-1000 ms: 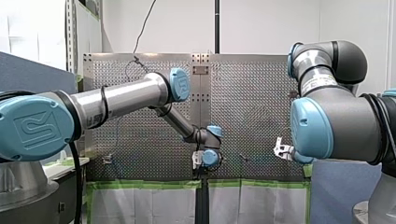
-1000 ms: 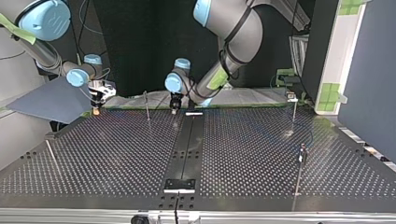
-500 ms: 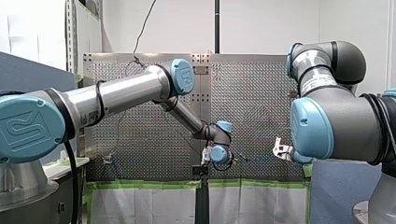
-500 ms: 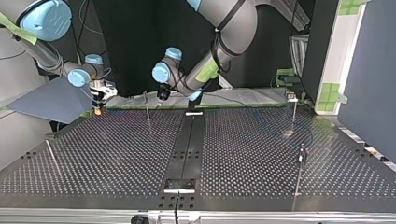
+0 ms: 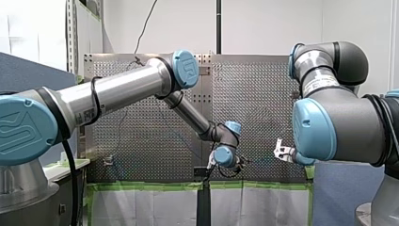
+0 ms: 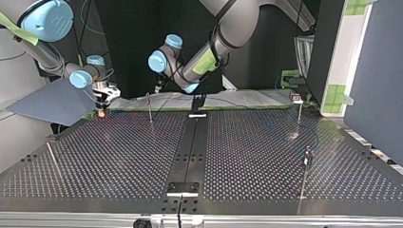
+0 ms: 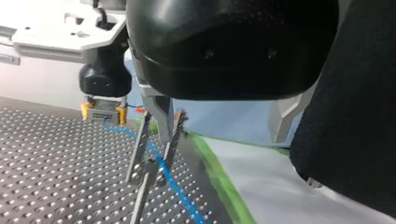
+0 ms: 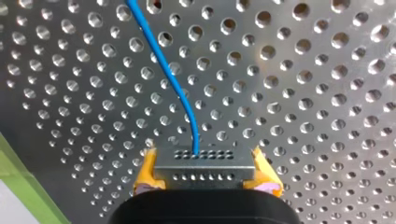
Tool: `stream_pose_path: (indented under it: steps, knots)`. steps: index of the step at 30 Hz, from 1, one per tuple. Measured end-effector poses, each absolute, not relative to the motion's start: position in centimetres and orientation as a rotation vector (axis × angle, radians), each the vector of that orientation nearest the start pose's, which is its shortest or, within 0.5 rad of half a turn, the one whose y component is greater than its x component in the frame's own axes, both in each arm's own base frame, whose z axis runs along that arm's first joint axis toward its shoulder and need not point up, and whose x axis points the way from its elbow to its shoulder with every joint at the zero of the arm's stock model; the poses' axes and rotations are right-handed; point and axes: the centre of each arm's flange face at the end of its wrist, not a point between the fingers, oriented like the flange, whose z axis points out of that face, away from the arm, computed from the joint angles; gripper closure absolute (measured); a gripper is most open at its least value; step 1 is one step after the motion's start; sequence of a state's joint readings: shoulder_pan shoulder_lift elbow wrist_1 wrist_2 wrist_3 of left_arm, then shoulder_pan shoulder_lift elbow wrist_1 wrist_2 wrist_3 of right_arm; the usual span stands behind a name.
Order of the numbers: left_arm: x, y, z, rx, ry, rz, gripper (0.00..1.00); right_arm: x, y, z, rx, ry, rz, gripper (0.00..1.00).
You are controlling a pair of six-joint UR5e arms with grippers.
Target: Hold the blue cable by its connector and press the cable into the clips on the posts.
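Observation:
My right gripper (image 8: 205, 184), with yellow pads, is shut on the grey connector (image 8: 205, 164) just above the perforated table. The blue cable (image 8: 168, 70) runs from the connector across the plate. In the left wrist view the same connector (image 7: 104, 115) sits ahead, and the cable (image 7: 164, 169) passes a thin metal post (image 7: 140, 163) right under my left gripper (image 7: 220, 139). That gripper is open, with nothing between its metal fingers (image 7: 161, 116). In the top view my left gripper (image 6: 158, 89) hangs above the post (image 6: 149, 108) at the table's far edge, near my right gripper (image 6: 101, 110).
More posts stand at the top view's right (image 6: 299, 111) and nearer the camera (image 6: 306, 164). A thin rod (image 6: 52, 159) stands at its left. A black rail (image 6: 190, 147) runs down the table's middle. Green tape (image 7: 219, 172) marks the table's edge beside the post.
My left arm has swung toward the top view's left and risen, from the black rail to above the post near my right gripper. My right arm has stayed still.

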State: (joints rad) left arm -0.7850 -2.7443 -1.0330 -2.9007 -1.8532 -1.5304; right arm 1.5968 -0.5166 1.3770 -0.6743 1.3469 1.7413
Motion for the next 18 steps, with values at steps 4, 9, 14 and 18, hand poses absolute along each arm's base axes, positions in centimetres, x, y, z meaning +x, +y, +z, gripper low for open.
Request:
stream_pose_path:
  steps: [4,9,14,18]
  knots:
    - [45.5,-61.5,-3.5,0.616,1.849,-0.226,0.00,17.6,-69.7,-4.1,1.449,-1.386,1.423,1.00]
    - [44.8,-63.4,-2.6,0.584,1.806,-0.288,0.00,17.7,-69.7,-4.1,1.451,-1.385,1.424,1.00]
    - [44.5,-65.1,-1.6,0.528,1.762,-0.357,0.00,17.7,-69.7,-4.1,1.450,-1.385,1.425,1.00]
    - [44.3,-65.5,-1.4,0.500,1.754,-0.374,0.00,17.7,-69.7,-4.1,1.450,-1.385,1.426,1.00]
